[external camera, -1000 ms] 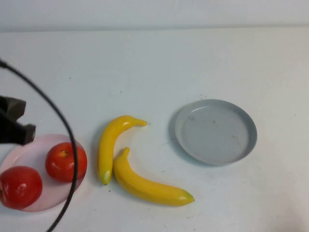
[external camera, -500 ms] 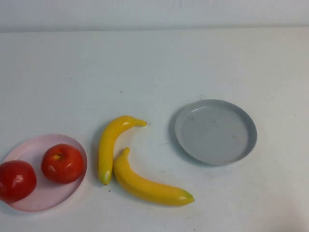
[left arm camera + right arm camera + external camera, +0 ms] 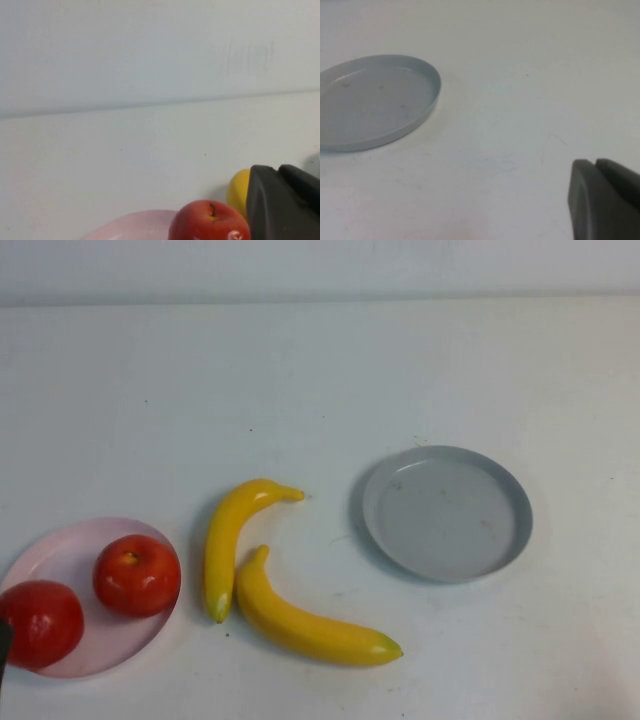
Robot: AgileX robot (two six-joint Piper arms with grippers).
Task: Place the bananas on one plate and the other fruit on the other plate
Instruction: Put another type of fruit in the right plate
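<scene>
A bare white table (image 3: 320, 370) meets a pale wall. The pink plate (image 3: 70, 550) holds both red apples (image 3: 137, 575); the grey plate (image 3: 447, 512) holds nothing — both bananas (image 3: 300, 620) lie touching on the table between the plates. The left gripper (image 3: 286, 202) is closed and empty beside the apples; the right gripper (image 3: 604, 200) — closed, empty — hangs near the grey plate.

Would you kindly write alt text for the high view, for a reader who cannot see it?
Two glossy yellow bananas lie touching on the white table, between a pale pink plate holding two shiny red apples and an empty round grey plate. Neither the left gripper nor the right gripper shows clearly here.
</scene>
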